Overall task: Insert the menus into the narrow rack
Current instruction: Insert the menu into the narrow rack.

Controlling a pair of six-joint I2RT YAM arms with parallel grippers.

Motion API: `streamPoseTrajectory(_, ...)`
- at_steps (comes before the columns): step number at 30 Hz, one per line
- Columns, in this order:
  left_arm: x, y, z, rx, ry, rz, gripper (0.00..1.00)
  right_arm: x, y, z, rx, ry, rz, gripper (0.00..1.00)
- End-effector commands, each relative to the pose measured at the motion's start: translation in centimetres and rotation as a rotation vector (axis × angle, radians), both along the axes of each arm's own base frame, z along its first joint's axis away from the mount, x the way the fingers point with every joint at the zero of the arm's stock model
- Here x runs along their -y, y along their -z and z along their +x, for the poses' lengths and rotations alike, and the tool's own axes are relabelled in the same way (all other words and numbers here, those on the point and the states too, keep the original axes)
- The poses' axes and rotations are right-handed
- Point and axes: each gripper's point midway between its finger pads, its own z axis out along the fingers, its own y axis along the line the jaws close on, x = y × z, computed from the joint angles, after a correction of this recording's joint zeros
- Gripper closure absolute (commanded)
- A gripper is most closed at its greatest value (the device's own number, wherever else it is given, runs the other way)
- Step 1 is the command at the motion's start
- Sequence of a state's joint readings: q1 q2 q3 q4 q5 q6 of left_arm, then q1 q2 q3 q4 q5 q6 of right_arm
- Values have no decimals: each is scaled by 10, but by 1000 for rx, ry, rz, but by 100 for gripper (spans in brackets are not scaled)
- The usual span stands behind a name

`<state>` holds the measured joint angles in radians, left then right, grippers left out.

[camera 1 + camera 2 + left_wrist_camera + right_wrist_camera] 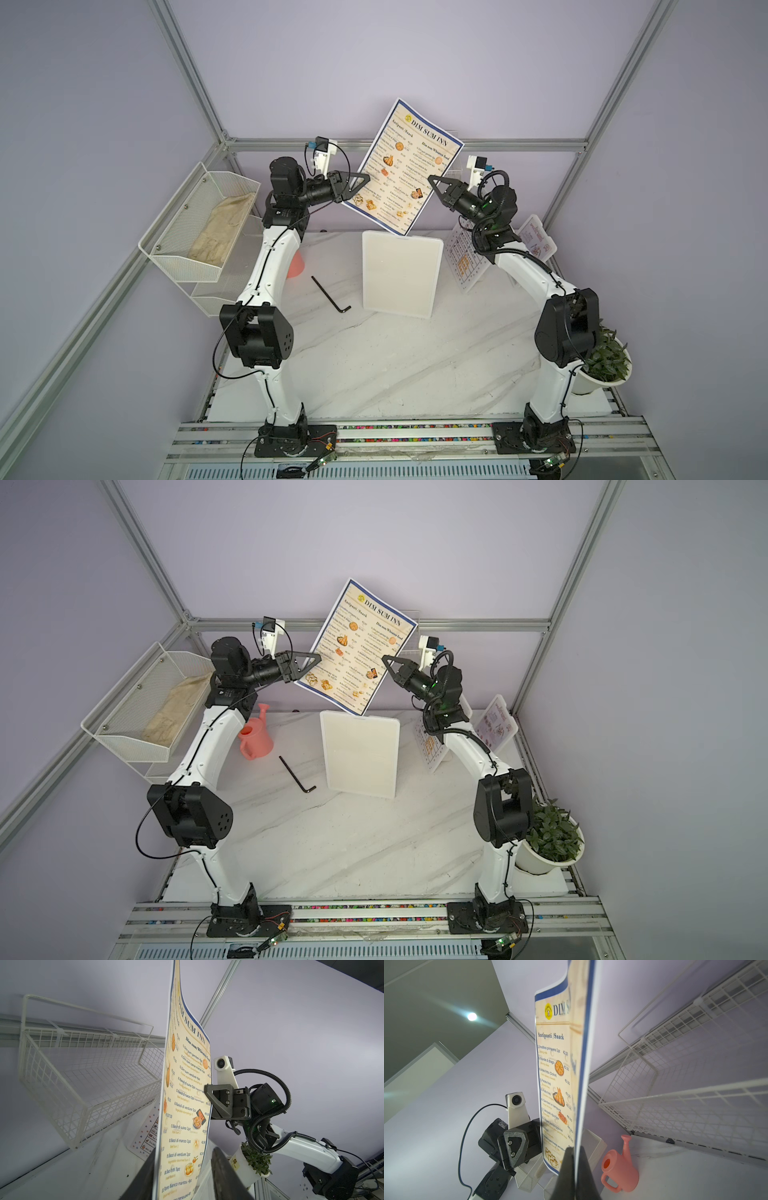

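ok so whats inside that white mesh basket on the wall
The top tier of the mesh basket holds a crumpled beige sheet, cloth or paper. The lower tier is mostly covered by the upper one and the left arm.

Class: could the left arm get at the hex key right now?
Probably yes: the hex key lies uncovered near that arm, though the left gripper must first back off the menu.

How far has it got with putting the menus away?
No menu seems racked yet. The big Dim Sum Inn menu is in the air, pinched by the right tool; the left tool straddles its other edge, open. The dotted sheet and small card wait.
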<state>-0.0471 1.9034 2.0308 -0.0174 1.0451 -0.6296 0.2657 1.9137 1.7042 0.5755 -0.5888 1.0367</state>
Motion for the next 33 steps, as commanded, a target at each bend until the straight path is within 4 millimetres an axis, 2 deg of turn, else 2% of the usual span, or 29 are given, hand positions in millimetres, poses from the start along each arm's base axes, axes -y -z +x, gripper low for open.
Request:
streamPoseTrajectory(1,3,-15,-13,46,19,-5,58,11,-28,-14,36,27,51,100)
streamPoseTrajectory(11,3,-13,-13,43,22,-6,56,13,-22,-9,-14,37,76,100)
streamPoseTrajectory(21,5,-6,-12,29,25,-5,57,13,-10,-12,-36,42,54,100)
streamPoseTrajectory(27,6,-2,-11,19,29,-6,56,14,-10,-14,-30,49,43,100)
streamPoseTrajectory(33,9,4,-10,11,35,-5,51,15,-12,-12,-23,60,47,100)
